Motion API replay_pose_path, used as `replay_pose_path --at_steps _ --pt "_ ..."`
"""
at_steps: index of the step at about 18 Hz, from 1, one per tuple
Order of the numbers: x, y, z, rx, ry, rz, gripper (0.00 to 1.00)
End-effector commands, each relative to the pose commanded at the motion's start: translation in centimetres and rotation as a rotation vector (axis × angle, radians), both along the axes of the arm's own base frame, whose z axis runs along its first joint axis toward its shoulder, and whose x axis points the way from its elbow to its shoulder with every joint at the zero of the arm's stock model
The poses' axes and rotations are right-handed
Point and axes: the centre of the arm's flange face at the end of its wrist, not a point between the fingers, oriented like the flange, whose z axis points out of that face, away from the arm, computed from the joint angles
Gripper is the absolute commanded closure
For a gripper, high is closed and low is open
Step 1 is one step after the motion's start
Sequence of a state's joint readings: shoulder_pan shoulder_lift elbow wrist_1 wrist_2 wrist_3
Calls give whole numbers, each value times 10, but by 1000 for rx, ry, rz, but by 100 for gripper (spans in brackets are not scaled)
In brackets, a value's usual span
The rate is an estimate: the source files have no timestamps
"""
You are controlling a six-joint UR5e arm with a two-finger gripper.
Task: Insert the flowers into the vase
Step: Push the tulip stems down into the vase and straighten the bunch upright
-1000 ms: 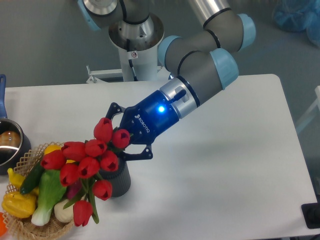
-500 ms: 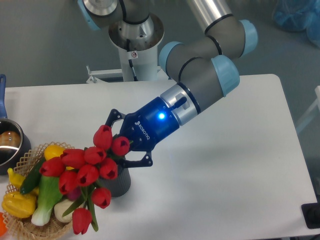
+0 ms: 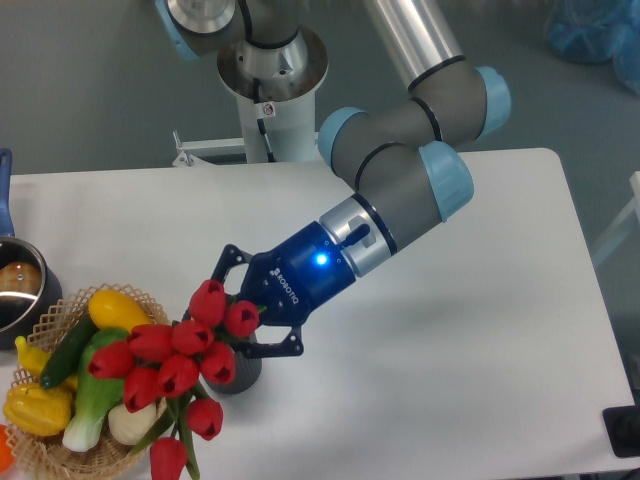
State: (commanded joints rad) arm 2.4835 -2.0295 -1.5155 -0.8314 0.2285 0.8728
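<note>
The flowers [image 3: 172, 362], a bunch of red tulip heads on green stems, tilt down to the lower left over the basket. My gripper [image 3: 238, 312] is shut on the flowers near their heads; the tulip heads hide the fingertips. The vase [image 3: 246, 369], a small dark grey cylinder, stands on the white table directly below the gripper. Only its right side shows, as the flowers and gripper cover its mouth. I cannot tell whether the stems are inside the vase.
A wicker basket [image 3: 46, 312] of yellow, green and white vegetables sits at the lower left, under the tulip heads. A metal pot [image 3: 14, 290] with a blue handle is at the left edge. The robot base [image 3: 270, 75] stands behind the table.
My gripper has moved down with the flowers. The bunch now hangs lower over the vase and basket, hiding more of the vase.
</note>
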Motion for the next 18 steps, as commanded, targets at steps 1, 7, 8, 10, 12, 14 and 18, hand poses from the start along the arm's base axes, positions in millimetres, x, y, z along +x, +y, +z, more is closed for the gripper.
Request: replay_pose_path --at_steps 1,7,8,10,12,14,18 --pt "2 0 -4 -4 1 -2 100" --pt "16 -12 -28 -2 14 -18 100" --pt "17 -13 -33 2 20 -21 100" --pt "18 -17 -41 -1 18 -21 100" --pt "17 -22 -40 -3 18 -13 100" --pt "15 -28 -41 -5 15 -4 100" --pt "15 -37 -45 -9 12 6 100"
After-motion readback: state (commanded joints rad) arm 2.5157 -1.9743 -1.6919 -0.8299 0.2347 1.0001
